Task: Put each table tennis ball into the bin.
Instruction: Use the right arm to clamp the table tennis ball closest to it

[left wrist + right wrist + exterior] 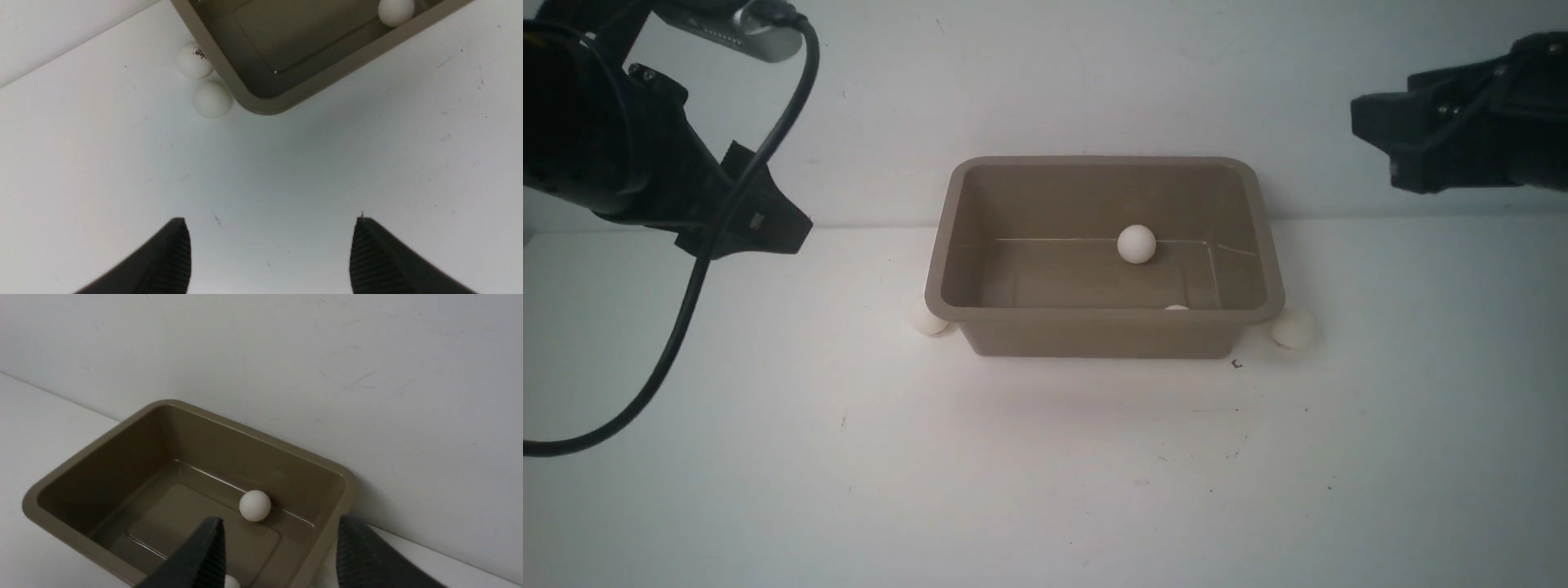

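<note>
Left end effector (269, 220) spread, empty — ahead, a printed ball (195, 60) and plain ball (212, 99) beside the bin (261, 108) corner. Right end effector (280, 522) (spread too) hangs to the right of the bin, a third ball (255, 505) just beyond.

The only print is a small dark logo on one white ball (195, 60), which lies against the outer wall of the bin (261, 107). Its letters are too small and blurred to read. On the counter (1045, 490), near the bin's front right corner, a tiny dark mark (1237, 364) resembles a "c", but it cannot be read as a character.
</note>
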Available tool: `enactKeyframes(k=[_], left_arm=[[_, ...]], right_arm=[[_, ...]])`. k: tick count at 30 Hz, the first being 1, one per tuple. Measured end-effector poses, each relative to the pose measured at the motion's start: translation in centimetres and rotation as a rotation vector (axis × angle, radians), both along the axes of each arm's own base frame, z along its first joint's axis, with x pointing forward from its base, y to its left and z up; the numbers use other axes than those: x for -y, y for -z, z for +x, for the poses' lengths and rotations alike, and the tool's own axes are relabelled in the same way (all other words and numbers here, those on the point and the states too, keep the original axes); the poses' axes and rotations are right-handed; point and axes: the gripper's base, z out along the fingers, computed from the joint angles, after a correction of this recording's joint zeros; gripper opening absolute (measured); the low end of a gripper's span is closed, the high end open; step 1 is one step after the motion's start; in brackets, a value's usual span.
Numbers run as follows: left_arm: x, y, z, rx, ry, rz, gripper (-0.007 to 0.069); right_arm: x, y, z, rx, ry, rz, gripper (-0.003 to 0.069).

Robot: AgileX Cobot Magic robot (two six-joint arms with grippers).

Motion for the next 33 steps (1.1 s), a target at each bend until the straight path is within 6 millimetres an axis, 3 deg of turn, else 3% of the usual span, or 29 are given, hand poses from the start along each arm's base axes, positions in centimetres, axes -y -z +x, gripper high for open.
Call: enactKeyframes(k=[8,18,24,28,33], left_arm=[[1.0,1.1,0.7,-0.021,0.054,0.067,0.0469],[5.8,4.9,3.1,-0.023,0.216,0.191,0.0469],[6.4,5.8,3.8,-0.024,0.221,0.186,0.0469],[6.5,5.8,3.9,-0.024,0.222,0.183,0.0469],[6.5,5.8,3.9,-0.024,0.222,0.182,0.0469]], right_arm=[[2.7,1.4,0.2,-0.129,0.031,-0.008,0.0347],[2.7,5.6,2.3,-0.299,-0.019,-0.051,0.0347],[2.8,8.3,4.1,-0.359,-0.055,-0.105,0.0349],[2.8,9.3,5.6,-0.369,-0.077,-0.135,0.0387],[2.9,10.9,8.1,-0.395,-0.084,-0.146,0.0485]])
